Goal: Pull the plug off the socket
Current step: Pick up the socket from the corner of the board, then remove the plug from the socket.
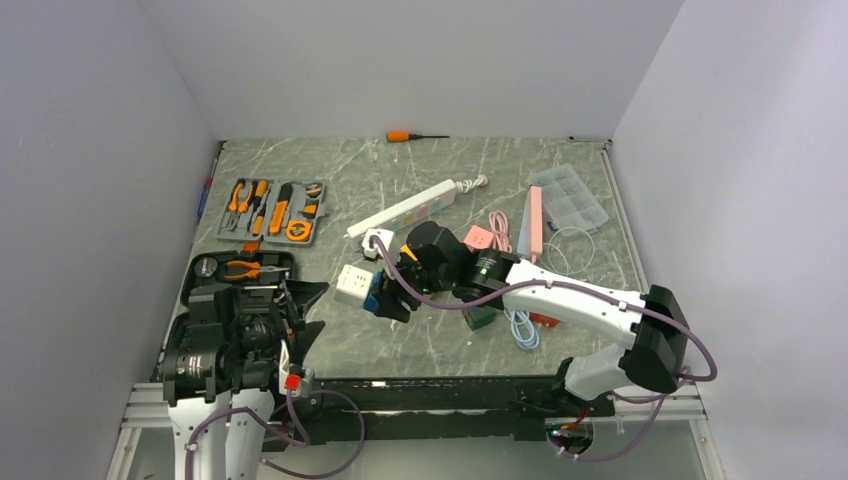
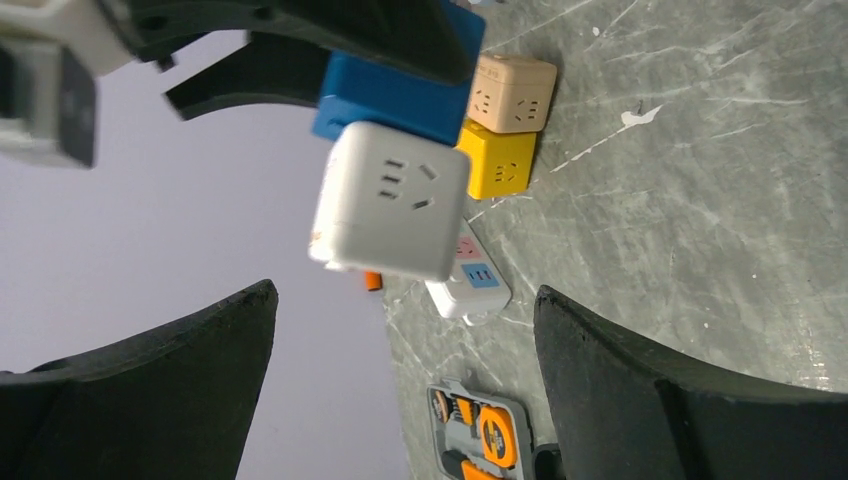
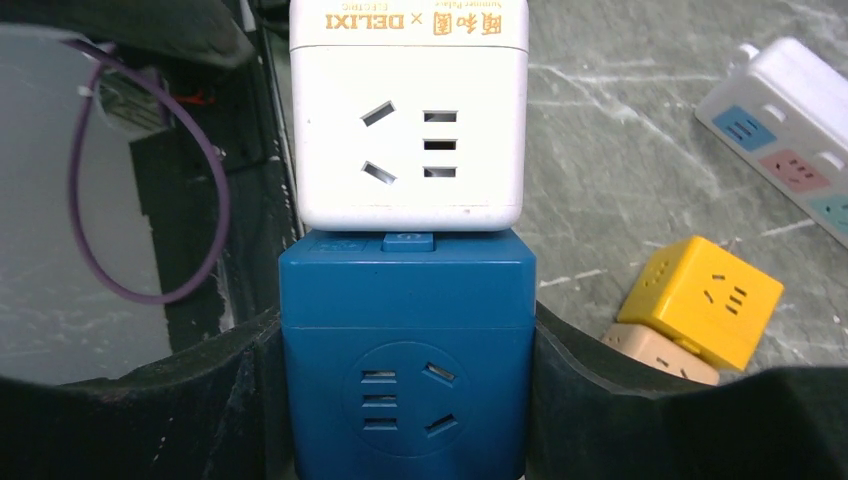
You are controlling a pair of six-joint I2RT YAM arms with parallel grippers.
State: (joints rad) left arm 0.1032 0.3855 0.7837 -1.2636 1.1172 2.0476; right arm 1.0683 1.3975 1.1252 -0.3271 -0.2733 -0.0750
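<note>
A white cube plug [image 3: 410,135] sits joined end to end with a blue cube socket [image 3: 405,370]. My right gripper [image 3: 405,320] is shut on the blue socket, one finger pressed on each side. From above, the pair shows as the white plug [image 1: 353,284] and blue socket [image 1: 373,297] at the table's middle, held out leftward by the right gripper [image 1: 392,295]. My left gripper [image 1: 310,315] stands open a little left of them, touching nothing. In the left wrist view the white plug [image 2: 392,200] and blue socket [image 2: 390,95] hang ahead of the open left gripper [image 2: 405,295].
A yellow cube [image 3: 700,300] and a beige cube [image 3: 655,355] lie on the table below the right arm. A white power strip [image 1: 405,210] lies behind. An orange tool kit [image 1: 272,210] is at the back left, a screwdriver [image 1: 415,135] by the back wall, a clear organiser box [image 1: 570,195] at the right.
</note>
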